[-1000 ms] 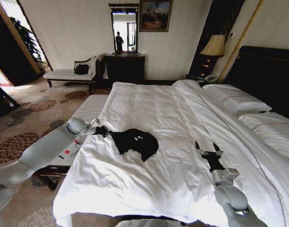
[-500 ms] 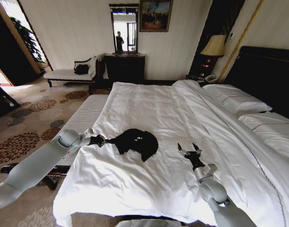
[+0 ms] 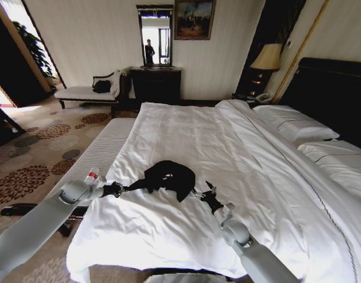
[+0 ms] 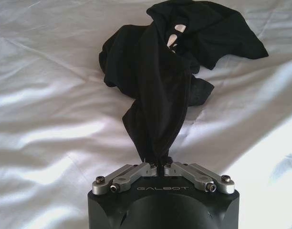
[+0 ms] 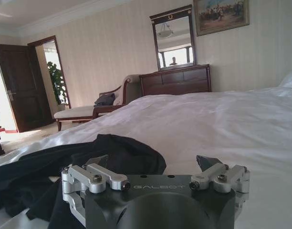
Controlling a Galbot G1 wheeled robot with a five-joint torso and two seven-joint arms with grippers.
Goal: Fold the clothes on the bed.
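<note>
**Black T-shirt pinched by the left gripper, right gripper spread beside it**

The black short-sleeved T-shirt of soft cloth (image 3: 167,175) lies crumpled in a heap on the near half of the large white-sheeted bed (image 3: 186,135), toward the robot's left edge of the mattress. Small white marks show among its folds in the left wrist view (image 4: 184,57). One strand of the cloth is drawn out taut from the heap toward the left.

The left gripper (image 3: 117,189) sits at the end of that strand, low over the duvet near the bed's left edge. In the left wrist view its fingers (image 4: 158,168) are pressed together on the gathered black cloth, which rises from the pinch toward the heap.

The right gripper (image 3: 204,192) is just beside the heap's right side, low over the sheet. In the right wrist view (image 5: 155,164) its fingers are spread apart with nothing between them; the black cloth lies just ahead and toward one side.

Farther off, a narrow white-cushioned bench (image 3: 104,147) runs beside the bed, and a dark wooden dresser (image 3: 156,84) with a mirror stands against the far wall.
</note>
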